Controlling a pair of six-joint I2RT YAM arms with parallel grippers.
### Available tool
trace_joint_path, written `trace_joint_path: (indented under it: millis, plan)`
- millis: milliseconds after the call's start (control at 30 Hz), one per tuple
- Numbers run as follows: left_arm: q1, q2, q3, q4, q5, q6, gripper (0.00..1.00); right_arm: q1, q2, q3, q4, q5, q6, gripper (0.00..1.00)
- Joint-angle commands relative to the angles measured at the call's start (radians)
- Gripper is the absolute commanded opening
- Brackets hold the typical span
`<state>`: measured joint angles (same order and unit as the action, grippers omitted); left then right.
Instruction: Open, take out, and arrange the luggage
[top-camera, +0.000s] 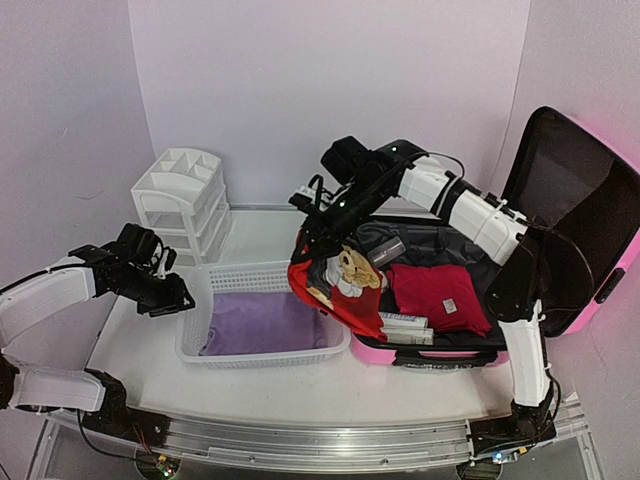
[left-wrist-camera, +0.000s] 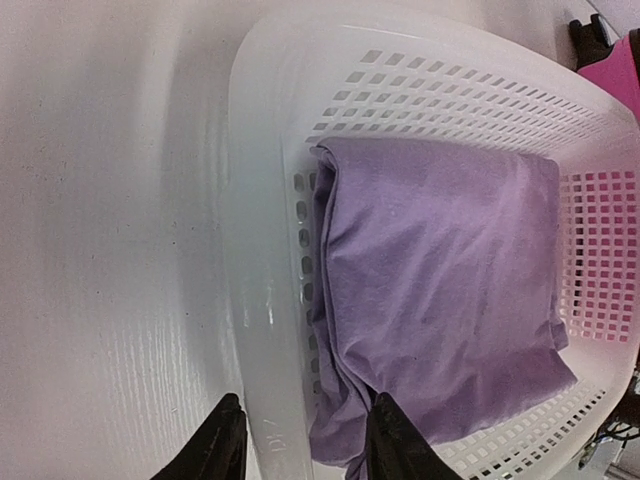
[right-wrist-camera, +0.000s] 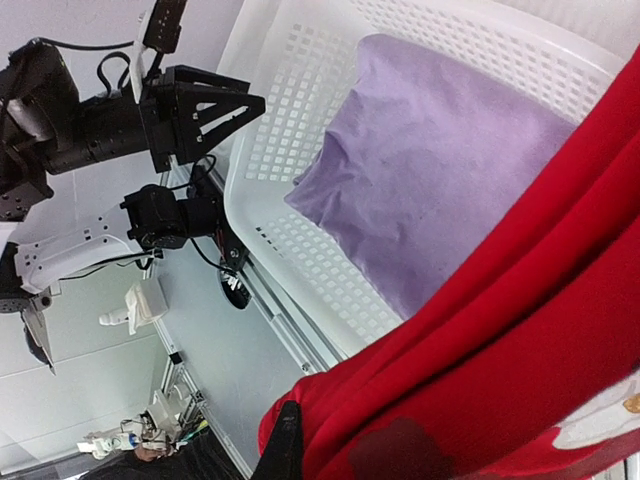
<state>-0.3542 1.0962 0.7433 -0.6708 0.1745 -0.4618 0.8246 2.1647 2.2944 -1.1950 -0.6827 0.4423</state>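
The pink suitcase (top-camera: 585, 300) lies open at the right with its black-lined lid up. Inside are a folded red cloth (top-camera: 435, 295), a grey pouch (top-camera: 385, 250) and a flat box (top-camera: 405, 325). My right gripper (top-camera: 318, 238) is shut on a red garment with a teddy-bear print (top-camera: 340, 285), held over the suitcase's left edge next to the white mesh basket (top-camera: 265, 355). The red garment covers the lower right of the right wrist view (right-wrist-camera: 500, 350). My left gripper (top-camera: 178, 297) is open at the basket's left rim (left-wrist-camera: 260, 300), its fingertips (left-wrist-camera: 225, 435) straddling the rim. A purple cloth (left-wrist-camera: 440, 290) lies in the basket.
A white plastic drawer organizer (top-camera: 182, 200) stands at the back left. White walls close in behind and at the sides. The arm bases sit on a metal rail (top-camera: 320, 435) along the front edge.
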Motion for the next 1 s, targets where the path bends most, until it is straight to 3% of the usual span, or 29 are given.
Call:
trace_joint_path:
  millis: [0,333,733,967]
  plan:
    - [0.003,0.002,0.002,0.046,0.020,0.018,0.39,0.066,0.042,0.081,0.054,0.010,-0.038,0.00]
    - [0.003,0.013,-0.003,0.062,0.060,0.022,0.34,0.161,0.187,0.153,0.159,0.044,-0.096,0.00]
    - [0.003,0.025,-0.011,0.077,0.075,0.018,0.34,0.260,0.349,0.213,0.377,0.014,-0.038,0.00]
    - [0.003,0.024,-0.015,0.078,0.078,0.022,0.33,0.287,0.405,0.237,0.394,0.048,-0.077,0.00]
